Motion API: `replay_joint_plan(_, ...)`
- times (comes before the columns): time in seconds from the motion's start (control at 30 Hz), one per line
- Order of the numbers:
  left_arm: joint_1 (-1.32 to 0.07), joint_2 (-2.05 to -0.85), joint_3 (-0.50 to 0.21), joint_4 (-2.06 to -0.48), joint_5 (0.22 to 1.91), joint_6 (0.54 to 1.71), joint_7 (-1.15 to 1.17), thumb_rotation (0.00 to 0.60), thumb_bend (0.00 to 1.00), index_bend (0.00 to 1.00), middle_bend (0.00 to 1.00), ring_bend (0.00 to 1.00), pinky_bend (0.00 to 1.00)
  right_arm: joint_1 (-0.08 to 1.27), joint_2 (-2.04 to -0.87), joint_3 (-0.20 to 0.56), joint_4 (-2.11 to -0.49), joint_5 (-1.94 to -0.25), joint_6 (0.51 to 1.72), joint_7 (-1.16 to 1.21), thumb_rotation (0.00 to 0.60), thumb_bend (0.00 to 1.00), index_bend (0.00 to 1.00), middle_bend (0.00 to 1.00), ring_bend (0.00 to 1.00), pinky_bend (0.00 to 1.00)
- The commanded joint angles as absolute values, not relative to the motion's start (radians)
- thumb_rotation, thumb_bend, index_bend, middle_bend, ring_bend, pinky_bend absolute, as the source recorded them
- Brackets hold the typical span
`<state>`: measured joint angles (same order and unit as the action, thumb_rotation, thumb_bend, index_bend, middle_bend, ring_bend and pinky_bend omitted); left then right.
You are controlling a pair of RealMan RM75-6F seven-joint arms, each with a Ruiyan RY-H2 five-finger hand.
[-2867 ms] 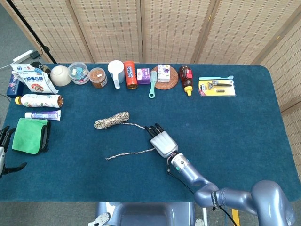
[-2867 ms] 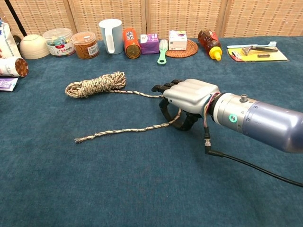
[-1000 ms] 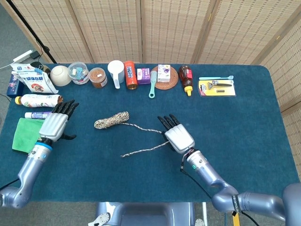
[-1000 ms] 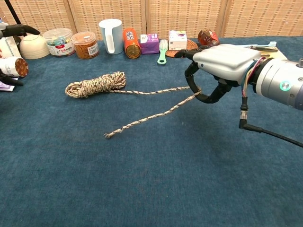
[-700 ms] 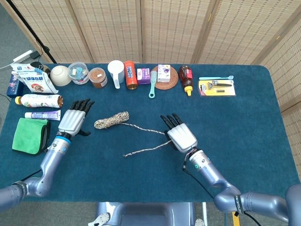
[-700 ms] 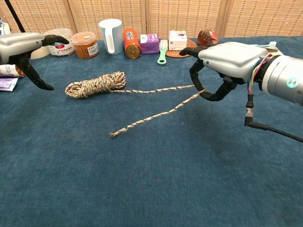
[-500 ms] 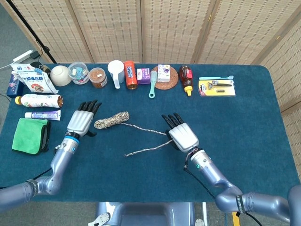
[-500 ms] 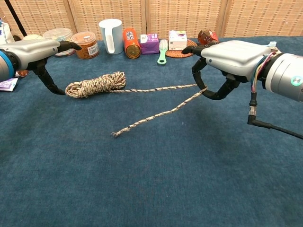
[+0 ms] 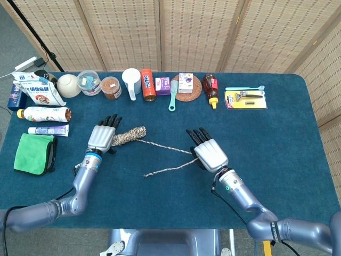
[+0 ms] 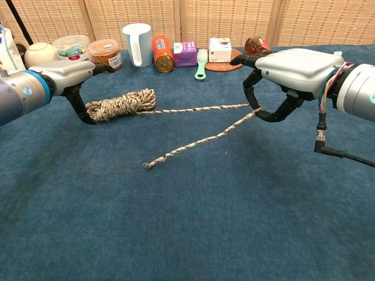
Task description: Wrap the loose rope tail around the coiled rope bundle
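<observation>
The coiled rope bundle (image 9: 128, 135) (image 10: 123, 103) lies on the blue table left of centre. Its loose tail (image 10: 199, 108) runs right to my right hand (image 9: 210, 153) (image 10: 290, 67), which pinches it at a bend, lifted a little off the table. From there the tail (image 10: 199, 140) doubles back left, and its free end (image 9: 145, 175) (image 10: 146, 165) rests on the cloth. My left hand (image 9: 102, 137) (image 10: 67, 73) is at the bundle's left end, fingers spread over it and thumb curving down beside it, holding nothing.
Along the back edge stand a bowl (image 9: 68, 85), two jars, a white mug (image 9: 131, 81), an orange can (image 9: 148, 85), a brush (image 9: 173, 96), small boxes, a honey bottle (image 9: 211, 88) and a razor pack (image 9: 245, 98). A green cloth (image 9: 33, 153) and tubes lie at the left.
My left hand has come in from the far left to the bundle's left end. My right hand has drawn the pinched tail slightly right, dragging the free end right.
</observation>
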<state>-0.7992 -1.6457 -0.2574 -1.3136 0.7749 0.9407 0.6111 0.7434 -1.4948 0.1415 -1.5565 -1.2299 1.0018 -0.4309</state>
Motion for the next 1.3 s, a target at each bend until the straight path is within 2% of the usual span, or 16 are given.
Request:
replay_joint_plan(0.03, -0.834, -1.693, -0.271, -1.255, 0.738, 0.912, 0.61, 0.6, 0.11, 0.0, 0.0, 0.0, 0.2, 0.742, -1.494, 0.141, -1.552, -1.231, 1.001, -0.424, 0.6, 0.47, 0.58, 0.0, 0.0, 0.0)
replay_joint_plan(0.17, -0.855, -1.726, -0.275, -1.215, 0.721, 0.903, 0.607, 0.6, 0.14, 0.01, 0.0, 0.03, 0.29, 0.739, -1.492, 0.138, -1.55, -1.235, 1.002, -0.419, 0.6, 0.48, 0.58, 0.0, 0.0, 0.0)
replay_joint_plan(0.27, -0.864, -1.745, -0.27, -1.191, 0.724, 0.903, 0.604, 0.6, 0.18, 0.09, 0.01, 0.13, 0.38, 0.737, -1.488, 0.137, -1.55, -1.238, 1.003, -0.414, 0.6, 0.47, 0.58, 0.0, 0.0, 0.0)
replay_joint_plan(0.4, -0.871, -1.761, -0.265, -1.173, 0.725, 0.909, 0.603, 0.6, 0.21, 0.25, 0.13, 0.24, 0.48, 0.734, -1.482, 0.138, -1.549, -1.243, 1.002, -0.399, 0.6, 0.47, 0.58, 0.0, 0.0, 0.0)
replay_joint_plan(0.53, -0.873, -1.766, -0.256, -1.169, 0.743, 0.923, 0.604, 0.6, 0.25, 0.34, 0.2, 0.31, 0.53, 0.731, -1.477, 0.136, -1.55, -1.253, 1.003, -0.385, 0.6, 0.48, 0.58, 0.0, 0.0, 0.0)
replay_joint_plan(0.83, -0.865, -1.756, -0.248, -1.169, 0.815, 0.928, 0.538, 0.6, 0.33, 0.44, 0.29, 0.39, 0.58, 0.724, -1.461, 0.134, -1.563, -1.275, 1.01, -0.358, 0.6, 0.48, 0.59, 0.0, 0.0, 0.0)
replay_joint_plan(1.13, -0.86, -1.723, -0.206, -1.12, 1.138, 0.905, 0.207, 0.6, 0.35, 0.46, 0.3, 0.39, 0.58, 0.719, -1.422, 0.142, -1.635, -1.309, 1.023, -0.324, 0.6, 0.48, 0.59, 0.0, 0.0, 0.0)
replay_joint_plan(1.3, -0.886, -1.725, -0.189, -1.104, 1.213, 0.89, 0.173, 0.6, 0.35, 0.46, 0.3, 0.39, 0.58, 0.723, -1.385, 0.155, -1.717, -1.313, 1.015, -0.301, 0.6, 0.48, 0.59, 0.0, 0.0, 0.0)
